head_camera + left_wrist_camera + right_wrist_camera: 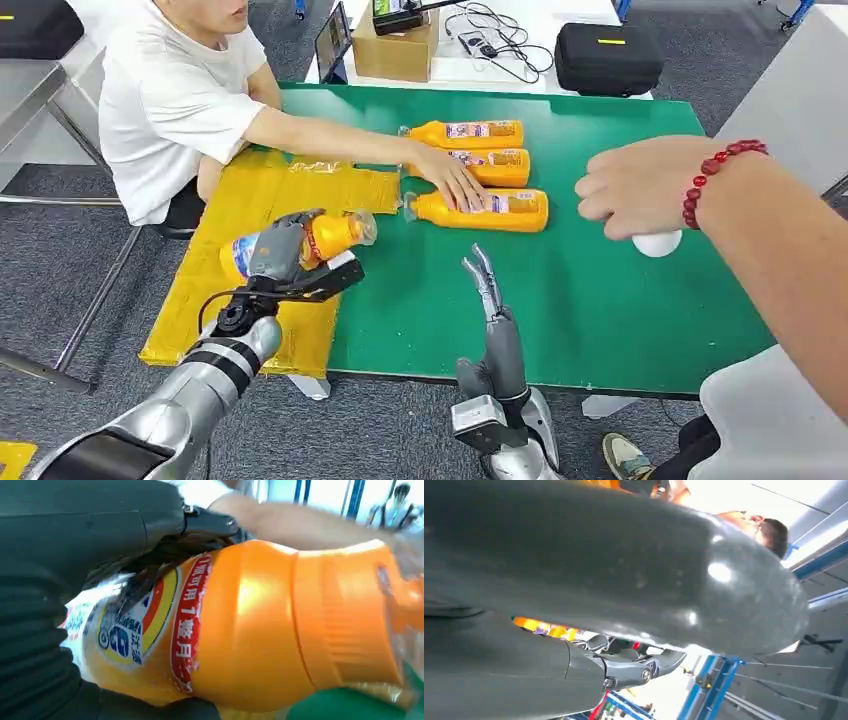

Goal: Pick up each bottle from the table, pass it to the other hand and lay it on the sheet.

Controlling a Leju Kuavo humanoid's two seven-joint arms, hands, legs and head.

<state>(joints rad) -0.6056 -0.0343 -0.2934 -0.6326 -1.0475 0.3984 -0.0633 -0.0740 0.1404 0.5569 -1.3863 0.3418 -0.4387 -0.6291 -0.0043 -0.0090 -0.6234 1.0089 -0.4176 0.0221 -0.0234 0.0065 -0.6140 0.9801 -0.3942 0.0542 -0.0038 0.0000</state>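
Green table (600,300): left hand (275,250) grips labelled bottle (335,235) (Chinese print).

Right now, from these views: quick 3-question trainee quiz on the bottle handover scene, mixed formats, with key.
1. True or false: the left hand holds an orange bottle over the yellow sheet.
2. How many bottles lie on the green table by the person's hand?
3. The right hand is: A) holding a bottle B) empty, fingers straight C) resting on the sheet.

Key: 1 true; 2 three; 3 B.
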